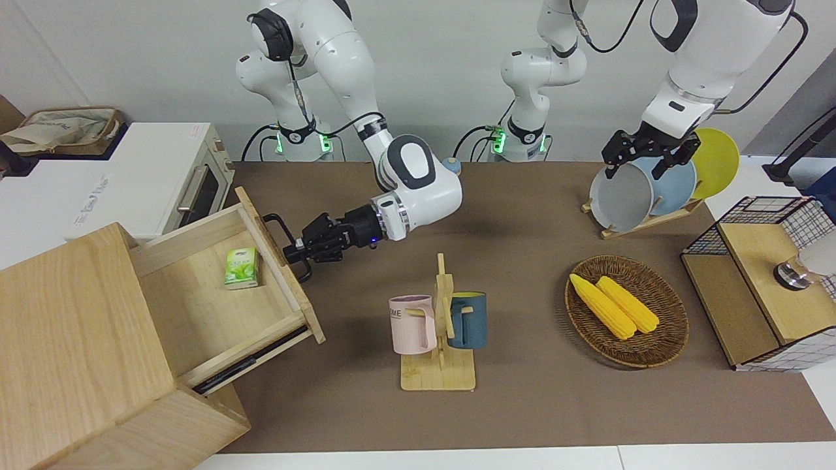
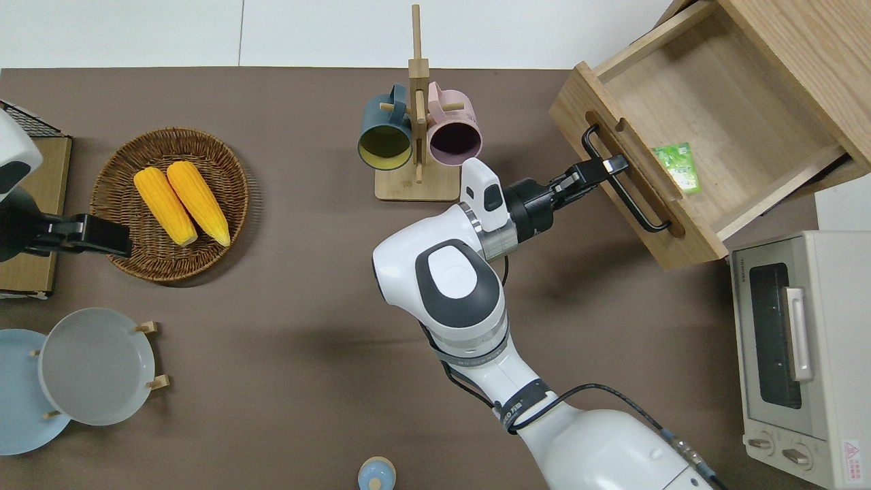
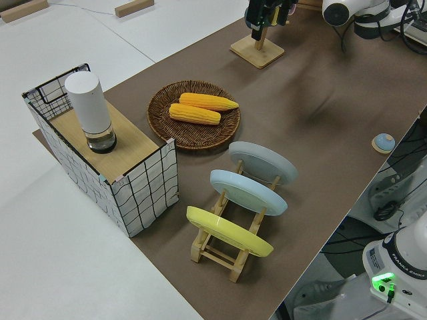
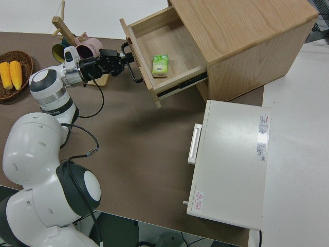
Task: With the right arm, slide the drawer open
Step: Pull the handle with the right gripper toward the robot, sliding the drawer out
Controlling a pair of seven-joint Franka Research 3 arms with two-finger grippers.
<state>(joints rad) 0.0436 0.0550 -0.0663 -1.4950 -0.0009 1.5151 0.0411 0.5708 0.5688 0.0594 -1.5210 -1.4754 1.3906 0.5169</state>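
— While pulled well out of cabinet point(image 1: 85, 339): drawer point(image 1: 215, 287), toward right arm's end of table; green packet point(image 1: 241, 267) inside.
— Right gripper point(image 1: 295, 251)?
— Clamped on drawer's black handle point(image 1: 285, 245).
— Left arm?
— Parked; fingers' state: cannot tell.

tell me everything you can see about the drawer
The drawer is wide, shallow and of pale wood, part of a big box cabinet at the right arm's end of the table. It stands pulled well out, a dark slide rail showing along its side. A black bar handle runs along its front, and the right gripper is at that handle. Inside lies one small green packet; the rest of the floor is bare.
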